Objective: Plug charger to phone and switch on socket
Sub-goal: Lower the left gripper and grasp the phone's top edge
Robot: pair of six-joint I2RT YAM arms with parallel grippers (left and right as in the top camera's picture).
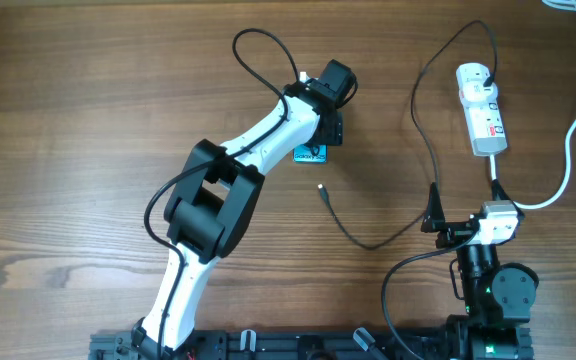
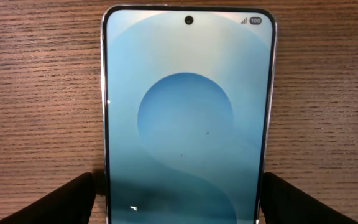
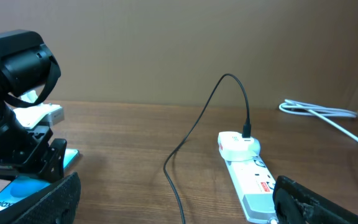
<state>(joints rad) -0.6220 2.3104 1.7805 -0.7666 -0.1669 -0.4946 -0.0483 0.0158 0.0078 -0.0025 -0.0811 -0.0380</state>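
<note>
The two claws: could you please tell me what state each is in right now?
Left claw: closing on the phone.
Right claw: open, empty.

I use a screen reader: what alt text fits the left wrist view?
A phone with a lit blue screen lies face up on the wooden table, filling most of the frame. The left gripper's dark fingers flank its near end; whether they touch it is unclear.

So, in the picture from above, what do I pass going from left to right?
left arm → phone → socket → white cable
</note>
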